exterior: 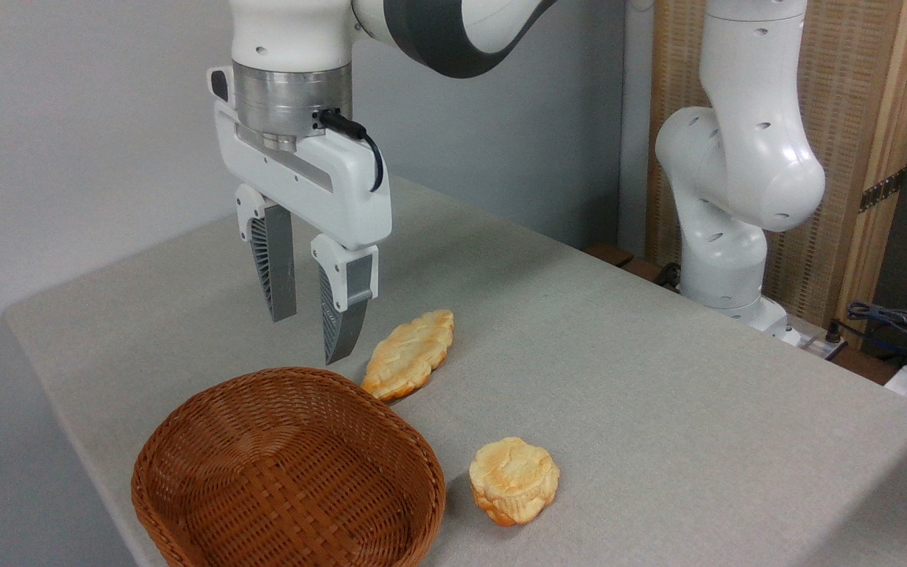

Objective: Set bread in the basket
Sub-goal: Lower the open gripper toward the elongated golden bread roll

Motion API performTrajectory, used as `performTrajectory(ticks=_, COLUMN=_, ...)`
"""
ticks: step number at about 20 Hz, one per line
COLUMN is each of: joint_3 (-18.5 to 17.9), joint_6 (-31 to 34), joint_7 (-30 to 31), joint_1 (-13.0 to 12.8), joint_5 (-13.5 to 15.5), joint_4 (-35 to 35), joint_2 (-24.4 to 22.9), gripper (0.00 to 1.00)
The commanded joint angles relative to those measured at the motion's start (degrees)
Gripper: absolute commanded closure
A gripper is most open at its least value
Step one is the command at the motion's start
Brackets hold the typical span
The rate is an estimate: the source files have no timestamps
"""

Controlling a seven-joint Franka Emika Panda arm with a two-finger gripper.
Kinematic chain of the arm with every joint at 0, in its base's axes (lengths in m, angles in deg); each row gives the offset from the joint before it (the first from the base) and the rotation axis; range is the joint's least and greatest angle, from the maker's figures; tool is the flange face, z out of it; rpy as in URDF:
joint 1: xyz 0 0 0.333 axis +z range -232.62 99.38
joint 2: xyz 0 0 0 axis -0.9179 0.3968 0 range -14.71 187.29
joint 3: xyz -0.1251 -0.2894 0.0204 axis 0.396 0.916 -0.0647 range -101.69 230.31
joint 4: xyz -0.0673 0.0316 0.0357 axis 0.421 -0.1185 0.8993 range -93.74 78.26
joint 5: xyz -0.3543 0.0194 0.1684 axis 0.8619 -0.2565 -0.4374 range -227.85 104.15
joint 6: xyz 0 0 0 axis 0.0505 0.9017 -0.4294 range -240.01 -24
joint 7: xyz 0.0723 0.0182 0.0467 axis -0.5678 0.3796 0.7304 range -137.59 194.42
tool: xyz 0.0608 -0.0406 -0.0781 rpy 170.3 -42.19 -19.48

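Observation:
The bread (410, 353), an elongated golden-orange pastry with ridged segments and a pale top, lies on the grey tablecloth just behind the basket's right rim. The brown woven wicker basket (209, 441) sits at the front of the table with nothing in it. My gripper (310, 337) hangs in the air above the basket's far rim, to the left of the bread. Its two ribbed fingers stand apart and hold nothing.
A small round puffy bun (514, 479) rests on the cloth to the right of the basket. The arm's white base (729, 236) stands at the table's back right edge. Cables (894, 323) lie beyond it, and a slatted wooden panel (855, 118) stands behind.

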State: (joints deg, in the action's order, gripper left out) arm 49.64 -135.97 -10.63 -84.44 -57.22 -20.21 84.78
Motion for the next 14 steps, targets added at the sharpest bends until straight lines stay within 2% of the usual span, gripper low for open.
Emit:
performTrajectory(ticks=1, joint_3=-0.35, joint_6=0.22, joint_7=0.81, joint_1=-0.29, joint_5=-0.23, joint_4=0.0, joint_2=-0.42, gripper=0.0)
performTrajectory(ticks=5, joint_3=-0.27, joint_6=0.74, joint_7=0.81, joint_1=-0.29, joint_5=-0.23, joint_4=-0.09, joint_2=-0.51, gripper=0.0)
performTrajectory(ticks=10, joint_3=-0.18, joint_6=4.6, joint_7=0.63, joint_1=-0.38, joint_5=-0.23, joint_4=-0.79, joint_2=-1.73, gripper=0.0)
performTrajectory(ticks=14, joint_3=0.0, joint_6=5.32, joint_7=0.63, joint_1=-0.64, joint_5=-0.23, joint_4=-5.09, joint_2=-3.84, gripper=0.0)
